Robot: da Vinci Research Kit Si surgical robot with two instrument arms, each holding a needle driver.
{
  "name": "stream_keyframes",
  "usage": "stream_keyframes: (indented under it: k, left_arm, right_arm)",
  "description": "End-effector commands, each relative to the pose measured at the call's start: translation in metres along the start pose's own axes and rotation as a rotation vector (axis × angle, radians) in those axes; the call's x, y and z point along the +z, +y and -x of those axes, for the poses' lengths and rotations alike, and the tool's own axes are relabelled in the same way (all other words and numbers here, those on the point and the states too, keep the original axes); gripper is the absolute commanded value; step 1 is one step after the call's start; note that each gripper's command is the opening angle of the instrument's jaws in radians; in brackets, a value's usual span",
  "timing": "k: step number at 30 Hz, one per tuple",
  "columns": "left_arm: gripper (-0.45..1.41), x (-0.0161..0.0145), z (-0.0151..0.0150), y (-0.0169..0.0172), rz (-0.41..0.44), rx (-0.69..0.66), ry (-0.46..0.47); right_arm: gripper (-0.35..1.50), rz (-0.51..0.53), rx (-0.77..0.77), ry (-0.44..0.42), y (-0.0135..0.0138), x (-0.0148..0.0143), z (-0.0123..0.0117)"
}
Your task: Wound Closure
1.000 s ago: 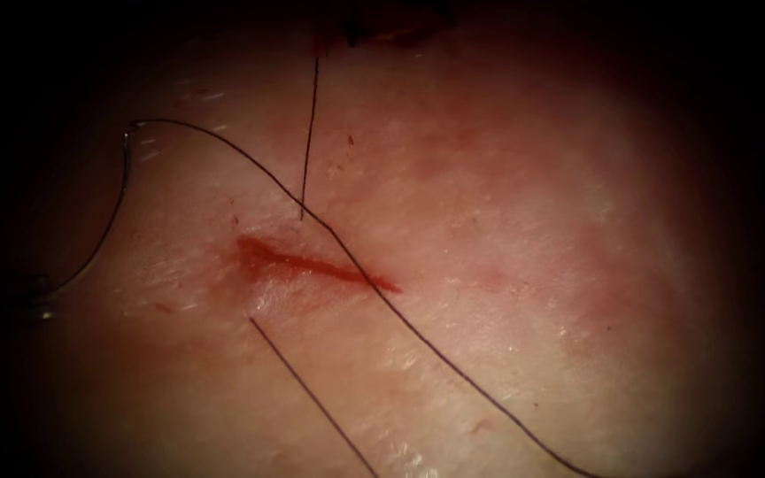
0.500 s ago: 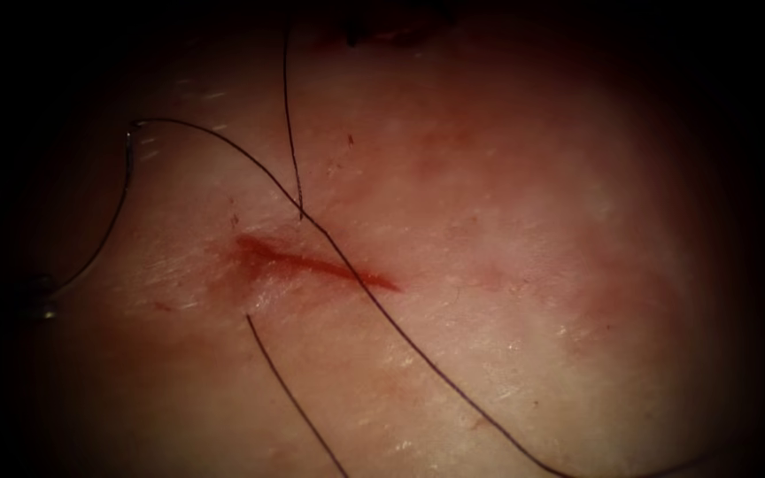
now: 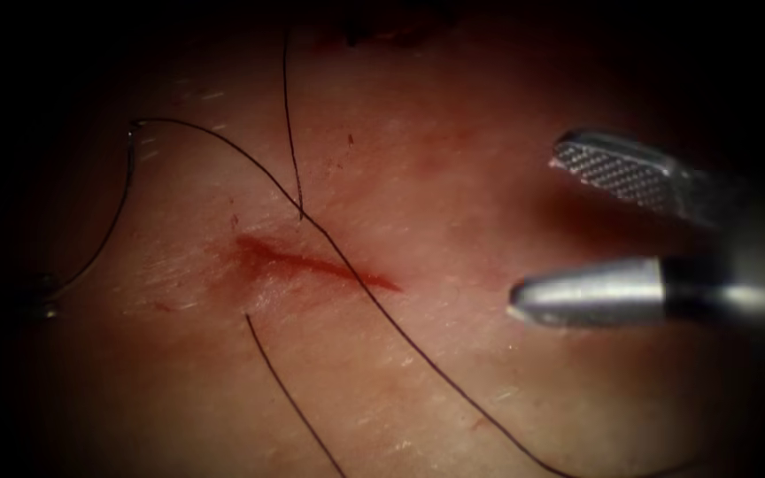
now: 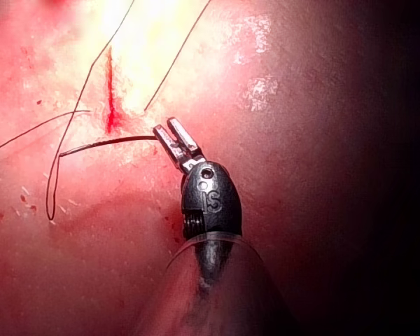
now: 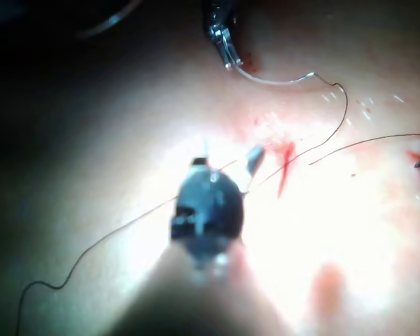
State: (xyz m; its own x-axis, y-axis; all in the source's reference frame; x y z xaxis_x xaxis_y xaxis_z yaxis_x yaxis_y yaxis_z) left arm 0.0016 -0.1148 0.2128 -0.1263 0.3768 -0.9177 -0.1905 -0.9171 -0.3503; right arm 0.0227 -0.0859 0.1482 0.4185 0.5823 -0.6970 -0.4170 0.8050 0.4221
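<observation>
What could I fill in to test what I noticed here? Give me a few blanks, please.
The right gripper holds nothing, and its jaws are ____.
The left gripper is shut on the curved ____ near one end.
In the endoscope view it lies out of the tissue, to the ____ of the cut.
Missing words: open; needle; left.

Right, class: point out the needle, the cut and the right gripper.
needle (image 3: pixel 115 226), endoscope view, mid-curve; outside the tissue (image 3: pixel 489 372), left gripper (image 4: pixel 166 126) holds its tip end
cut (image 3: pixel 312 264), endoscope view, its middle
right gripper (image 3: pixel 537 230), endoscope view, between its open, empty jaws
</observation>
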Motion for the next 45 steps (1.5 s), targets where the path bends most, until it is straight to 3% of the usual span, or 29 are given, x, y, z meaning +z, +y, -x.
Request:
stream_keyframes:
  k: [1,5,10,12,20,28,29,30,31,32,35,45]
  left_arm:
    - [-0.45,0.0009,0.0002,0.0016,0.002,-0.007,0.004]
    - [-0.45,0.0008,0.0002,0.0016,0.002,-0.007,0.004]
    - [-0.45,0.0008,0.0002,0.0017,0.003,-0.007,0.004]
    - [-0.45,0.0006,0.0002,0.0017,0.004,-0.007,0.004]
    - [-0.45,0.0006,0.0002,0.0017,0.004,-0.007,0.004]
    - [-0.45,0.0006,0.0002,0.0017,0.004,-0.006,0.004]
    - [-0.45,0.0005,0.0002,0.0017,0.004,-0.006,0.004]
    - [-0.45,0.0005,0.0002,0.0018,0.004,-0.006,0.004]
    - [-0.45,0.0005,0.0002,0.0018,0.004,-0.006,0.004]
    - [-0.45,0.0005,0.0002,0.0018,0.004,-0.006,0.004]
    - [-0.45,0.0004,0.0002,0.0018,0.006,-0.006,0.004]
    - [-0.45,0.0003,0.0002,0.0017,0.009,-0.006,-0.001]
  right_arm:
    - [1.35,-0.021,-0.009,-0.013,-0.0015,0.0039,0.0009]
    - [1.31,-0.025,-0.044,-0.101,-0.0042,0.0114,0.0035]
    - [1.28,-0.004,-0.055,-0.216,-0.006,0.0153,0.0063]
    - [1.25,0.022,-0.068,-0.275,-0.0068,0.0174,0.0087]
    - [1.19,0.046,-0.05,-0.354,-0.0083,0.0215,0.0136]
    - [1.14,0.068,-0.053,-0.415,-0.0082,0.0229,0.0161]
    - [1.04,0.07,-0.052,-0.434,-0.0084,0.0233,0.0166]
    - [0.76,0.077,-0.03,-0.469,-0.0086,0.0237,0.0174]
    - [-0.2,0.094,0.033,-0.49,-0.0088,0.024,0.0181]
    - [-0.35,0.104,0.094,-0.491,-0.0089,0.0241,0.0184]
    - [-0.35,0.111,0.327,-0.537,-0.0093,0.0232,0.0192]
    - [-0.35,0.043,0.339,-0.537,-0.0117,0.0155,0.0164]
